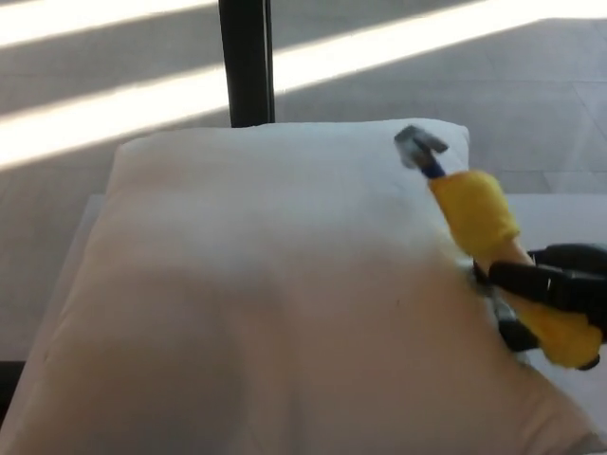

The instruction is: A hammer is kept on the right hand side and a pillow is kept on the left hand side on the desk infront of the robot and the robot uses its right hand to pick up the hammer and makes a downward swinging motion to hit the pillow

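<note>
Here the right hand (550,299), fingers clamped round the hammer (469,213), holds it over the pillow's (266,303) right edge.

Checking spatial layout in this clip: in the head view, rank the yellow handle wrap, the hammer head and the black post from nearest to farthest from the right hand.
1. Yellow handle wrap: held in the right hand, at the picture's right.
2. Hammer head: up the handle, raised near the pillow's far right corner.
3. Black post: behind the pillow, top centre-left.
</note>
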Available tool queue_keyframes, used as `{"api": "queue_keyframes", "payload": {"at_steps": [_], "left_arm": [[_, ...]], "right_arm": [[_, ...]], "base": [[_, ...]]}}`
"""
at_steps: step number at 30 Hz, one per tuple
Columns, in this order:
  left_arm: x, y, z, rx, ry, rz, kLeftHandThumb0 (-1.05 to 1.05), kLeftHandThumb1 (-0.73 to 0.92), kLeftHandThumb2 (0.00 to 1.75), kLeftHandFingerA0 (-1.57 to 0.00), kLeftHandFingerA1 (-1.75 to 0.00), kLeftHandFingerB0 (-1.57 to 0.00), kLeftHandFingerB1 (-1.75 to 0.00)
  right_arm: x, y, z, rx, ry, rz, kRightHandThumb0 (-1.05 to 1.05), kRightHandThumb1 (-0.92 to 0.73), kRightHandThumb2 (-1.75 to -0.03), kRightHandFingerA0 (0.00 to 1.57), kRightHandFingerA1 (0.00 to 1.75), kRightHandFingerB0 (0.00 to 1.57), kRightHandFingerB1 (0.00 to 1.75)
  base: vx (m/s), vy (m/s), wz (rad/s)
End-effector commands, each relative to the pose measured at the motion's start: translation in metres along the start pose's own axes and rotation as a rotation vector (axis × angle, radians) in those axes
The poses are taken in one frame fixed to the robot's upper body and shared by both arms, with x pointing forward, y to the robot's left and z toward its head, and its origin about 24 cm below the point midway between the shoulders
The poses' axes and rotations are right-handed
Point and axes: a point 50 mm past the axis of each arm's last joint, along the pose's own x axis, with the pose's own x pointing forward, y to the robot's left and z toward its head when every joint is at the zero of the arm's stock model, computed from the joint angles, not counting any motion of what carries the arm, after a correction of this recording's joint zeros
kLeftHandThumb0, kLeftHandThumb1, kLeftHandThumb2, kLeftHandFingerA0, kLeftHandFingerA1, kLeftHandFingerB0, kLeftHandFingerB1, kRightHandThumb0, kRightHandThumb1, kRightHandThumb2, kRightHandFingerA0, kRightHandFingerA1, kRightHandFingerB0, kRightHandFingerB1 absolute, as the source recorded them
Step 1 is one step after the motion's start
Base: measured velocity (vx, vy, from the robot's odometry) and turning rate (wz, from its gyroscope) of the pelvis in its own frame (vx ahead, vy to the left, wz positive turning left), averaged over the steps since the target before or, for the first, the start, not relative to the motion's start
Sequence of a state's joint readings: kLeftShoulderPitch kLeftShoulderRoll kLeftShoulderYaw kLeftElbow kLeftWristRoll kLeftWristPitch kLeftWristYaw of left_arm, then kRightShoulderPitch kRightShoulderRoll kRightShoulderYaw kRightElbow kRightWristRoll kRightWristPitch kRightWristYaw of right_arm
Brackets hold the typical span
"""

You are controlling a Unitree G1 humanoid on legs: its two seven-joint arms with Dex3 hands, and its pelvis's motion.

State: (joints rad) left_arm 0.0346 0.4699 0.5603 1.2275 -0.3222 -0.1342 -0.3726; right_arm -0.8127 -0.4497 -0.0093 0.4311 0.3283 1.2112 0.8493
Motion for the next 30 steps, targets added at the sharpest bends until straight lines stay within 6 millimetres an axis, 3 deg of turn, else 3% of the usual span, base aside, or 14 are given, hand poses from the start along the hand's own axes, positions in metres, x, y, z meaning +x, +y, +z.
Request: {"api": "queue_keyframes", "payload": {"at_steps": [1,7,8,10,11,14,16,17,21,22,23,25,28,30], "left_arm": [[-0.002,0.007,0.002,-0.008,0.009,0.007,-0.68,0.85,0.65,-0.62,-0.52,-0.55,-0.43],[-0.002,0.007,0.001,-0.018,0.011,0.017,-0.68,0.85,0.65,-0.64,-0.53,-0.57,-0.44],[-0.002,0.008,0.001,-0.009,0.018,0.02,-0.69,0.85,0.66,-0.62,-0.51,-0.55,-0.43],[-0.002,0.008,0.001,-0.01,0.023,0.016,-0.69,0.86,0.66,-0.62,-0.51,-0.54,-0.43],[-0.002,0.008,0.001,-0.015,0.023,0.017,-0.69,0.86,0.66,-0.63,-0.51,-0.55,-0.43],[-0.002,0.008,0.001,-0.017,0.023,0.02,-0.69,0.86,0.66,-0.63,-0.51,-0.55,-0.43],[-0.002,0.008,0.001,-0.019,0.02,0.024,-0.68,0.85,0.66,-0.64,-0.52,-0.57,-0.44],[-0.002,0.008,0.001,-0.013,0.024,0.03,-0.69,0.85,0.66,-0.66,-0.51,-0.58,-0.43],[-0.002,0.009,0.002,-0.023,0.021,0.038,-0.69,0.84,0.65,-0.67,-0.52,-0.58,-0.44],[-0.002,0.009,0.002,-0.02,0.017,0.02,-0.69,0.85,0.66,-0.64,-0.53,-0.55,-0.44],[-0.002,0.009,0.002,-0.022,0.018,0.022,-0.7,0.84,0.65,-0.64,-0.52,-0.56,-0.44],[-0.003,0.011,0.002,-0.026,0.021,0.032,-0.69,0.84,0.65,-0.64,-0.52,-0.57,-0.44],[-0.003,0.011,0.003,-0.024,0.021,0.028,-0.69,0.84,0.65,-0.63,-0.52,-0.57,-0.44],[-0.003,0.012,0.003,-0.018,0.022,0.034,-0.69,0.84,0.66,-0.62,-0.5,-0.56,-0.43]], "right_arm": [[-0.032,0.017,0.042,0.046,-0.191,0.118,-0.34,-0.73,-1.03,1.05,1.75,0.74,1.75],[-0.053,0.01,0.055,0.07,-0.275,0.107,-0.33,-0.64,-1.14,1.06,1.75,0.77,1.75],[-0.066,0.004,0.06,0.096,-0.345,0.083,-0.25,-0.62,-1.28,1.07,1.75,0.79,1.75],[-0.075,-0.001,0.062,0.144,-0.367,0.045,-0.27,-0.65,-1.26,1.07,1.75,0.78,1.75],[-0.079,-0.006,0.06,0.154,-0.383,0.044,-0.33,-0.72,-1.14,1.05,1.75,0.77,1.75],[-0.084,-0.011,0.059,0.15,-0.404,0.03,-0.33,-0.72,-1.14,1.05,1.75,0.77,1.75],[-0.091,-0.024,0.052,0.211,-0.397,-0.045,-0.32,-0.72,-1.08,1.07,1.75,0.7,1.74],[-0.092,-0.031,0.046,0.23,-0.382,-0.122,-0.3,-0.7,-1.02,1.08,1.75,0.78,1.53],[-0.09,-0.045,0.034,0.195,-0.363,-0.233,-0.31,-0.75,-1.0,1.05,1.75,0.74,1.65],[-0.089,-0.058,0.021,0.181,-0.319,-0.363,-0.27,-0.64,-1.19,1.02,1.75,0.68,1.75],[-0.089,-0.061,0.018,0.176,-0.314,-0.388,-0.28,-0.73,-1.13,1.01,1.75,0.66,1.75],[-0.087,-0.068,0.011,0.131,-0.293,-0.488,-0.28,-0.65,-1.14,1.0,1.75,0.67,1.73],[-0.085,-0.074,0.001,-0.004,-0.268,-0.631,-0.25,-0.76,-1.11,0.93,1.75,0.65,1.75],[-0.083,-0.077,-0.003,-0.075,-0.245,-0.728,-0.21,-0.71,-1.09,0.94,1.75,0.67,1.75]], "base": [[0.0,0.0,0.0],[0.0,0.0,0.0],[0.0,0.0,0.0],[0.0,0.0,0.0],[0.0,0.0,0.0],[0.0,0.0,0.0],[0.0,0.0,0.0],[0.0,0.0,0.0],[0.0,0.0,0.0],[0.0,0.0,0.0],[0.0,0.0,0.0],[0.0,0.0,0.0],[0.0,0.0,0.0],[0.0,0.0,0.0]]}}
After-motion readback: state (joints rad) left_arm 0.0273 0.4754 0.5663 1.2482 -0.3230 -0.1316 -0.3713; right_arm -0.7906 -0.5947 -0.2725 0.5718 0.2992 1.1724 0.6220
